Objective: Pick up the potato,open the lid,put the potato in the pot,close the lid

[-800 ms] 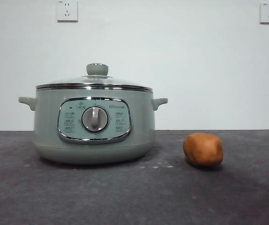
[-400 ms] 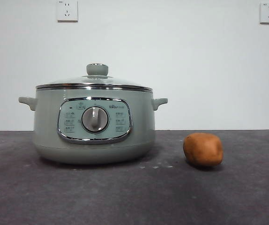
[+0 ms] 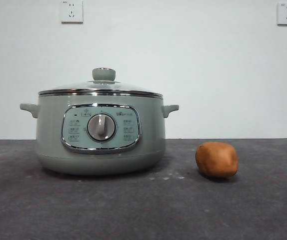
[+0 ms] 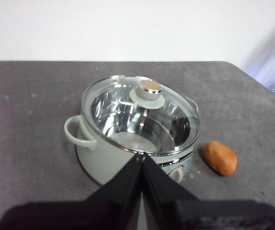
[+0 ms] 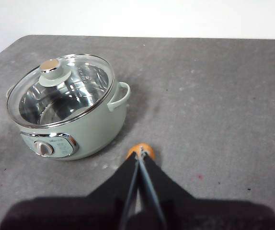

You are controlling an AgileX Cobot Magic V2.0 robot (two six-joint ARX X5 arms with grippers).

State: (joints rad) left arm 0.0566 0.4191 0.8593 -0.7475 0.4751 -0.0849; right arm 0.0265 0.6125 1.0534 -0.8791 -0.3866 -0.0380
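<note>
Front view: potato [image 3: 216, 159] right of lidded pot [image 3: 100, 135]; both tools [image 4: 141, 155] [image 5: 140, 155] closed, empty.

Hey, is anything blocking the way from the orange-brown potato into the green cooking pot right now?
Yes. The round glass lid with its sage-green knob sits closed on the squat sage-green pot, covering the opening. The lumpy orange-brown potato lies on the dark grey table beside the pot, apart from it, with nothing visible between them.
</note>
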